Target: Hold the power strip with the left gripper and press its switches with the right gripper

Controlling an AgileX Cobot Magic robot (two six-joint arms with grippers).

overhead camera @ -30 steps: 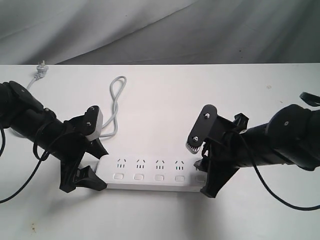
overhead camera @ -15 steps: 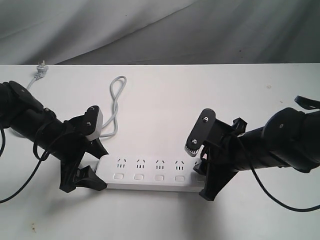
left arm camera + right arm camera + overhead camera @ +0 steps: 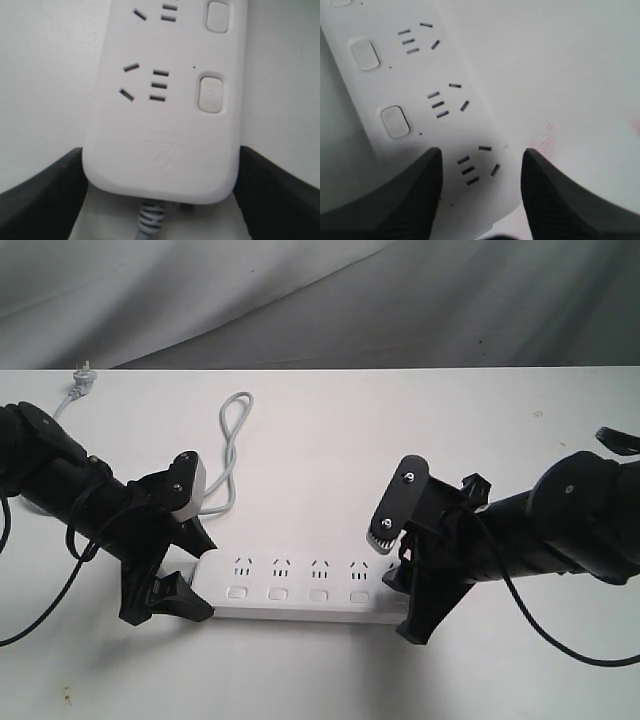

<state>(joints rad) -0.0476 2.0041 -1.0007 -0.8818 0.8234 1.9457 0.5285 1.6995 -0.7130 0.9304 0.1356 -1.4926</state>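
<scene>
The white power strip (image 3: pixel 310 580) lies flat on the table near its front, sockets up. My left gripper (image 3: pixel 208 578) is shut on its cord end. In the left wrist view both black fingers (image 3: pixel 45 200) press the sides of the power strip (image 3: pixel 165 125), just short of the first switch (image 3: pixel 211 93). My right gripper (image 3: pixel 397 585) stands open over the far end, one finger over the bar, the other beyond its back edge. It hovers low above the last socket group (image 3: pixel 477 165), and one finger (image 3: pixel 415 195) covers the spot of the last button. Several switches (image 3: pixel 298 594) show in a row.
The grey cord (image 3: pixel 232 440) loops behind the strip toward the back left, ending in the plug (image 3: pixel 80 375). A grey cloth (image 3: pixel 320 300) hangs behind the white table (image 3: pixel 400 420). A faint pink stain (image 3: pixel 542 142) marks the table beside the strip's end.
My right gripper has barely moved over the strip's right end. The left gripper and the strip have not moved.
</scene>
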